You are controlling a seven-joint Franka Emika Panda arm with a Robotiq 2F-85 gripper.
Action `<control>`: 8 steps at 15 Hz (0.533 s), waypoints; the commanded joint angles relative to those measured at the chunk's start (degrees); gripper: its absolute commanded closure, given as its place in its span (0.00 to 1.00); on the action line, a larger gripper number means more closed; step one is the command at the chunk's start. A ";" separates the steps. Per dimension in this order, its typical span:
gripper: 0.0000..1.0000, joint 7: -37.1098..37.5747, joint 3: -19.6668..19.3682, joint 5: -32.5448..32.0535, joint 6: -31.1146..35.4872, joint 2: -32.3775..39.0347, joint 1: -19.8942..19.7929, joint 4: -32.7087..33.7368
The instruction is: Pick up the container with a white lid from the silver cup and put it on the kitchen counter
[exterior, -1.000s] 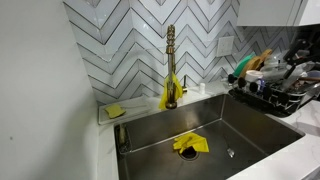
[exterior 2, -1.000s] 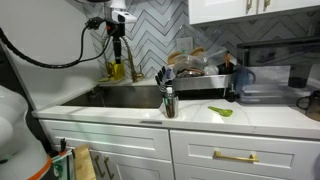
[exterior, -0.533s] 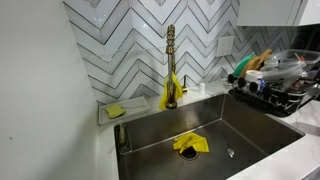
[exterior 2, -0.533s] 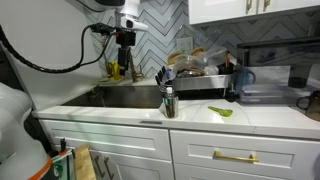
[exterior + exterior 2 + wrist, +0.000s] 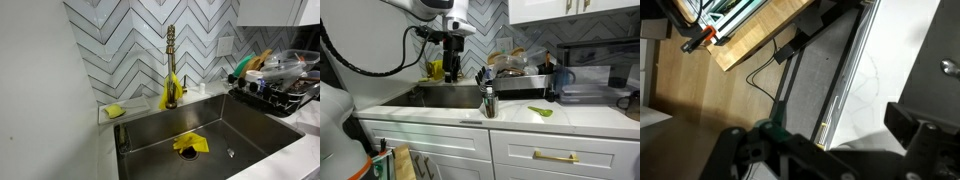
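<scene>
**Container Handling**

In an exterior view we see sink [image 5: 200,135] and faucet [image 5: 170,60], no gripper; in an exterior view the gripper [image 5: 453,75] hangs over the sink, well apart from the silver cup [image 5: 489,104] on the kitchen counter [image 5: 520,119]; the container [image 5: 488,91] protrudes from it; we judge it light, rigid, slippery; grip its exposed upper wall; wrist view: jaws spread, empty.

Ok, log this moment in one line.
gripper: open, empty, raised | silver cup: on kitchen counter by sink, untouched

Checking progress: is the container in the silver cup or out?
In: the container pokes up from the silver cup; the end effector is apart from it.
</scene>
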 commanded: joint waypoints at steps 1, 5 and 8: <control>0.00 0.21 -0.63 -0.21 -0.10 0.06 0.86 0.15; 0.00 3.38 -1.60 -0.24 6.96 -0.45 -0.45 -1.51; 0.00 4.07 -2.45 -0.52 13.08 -0.55 -0.76 -2.75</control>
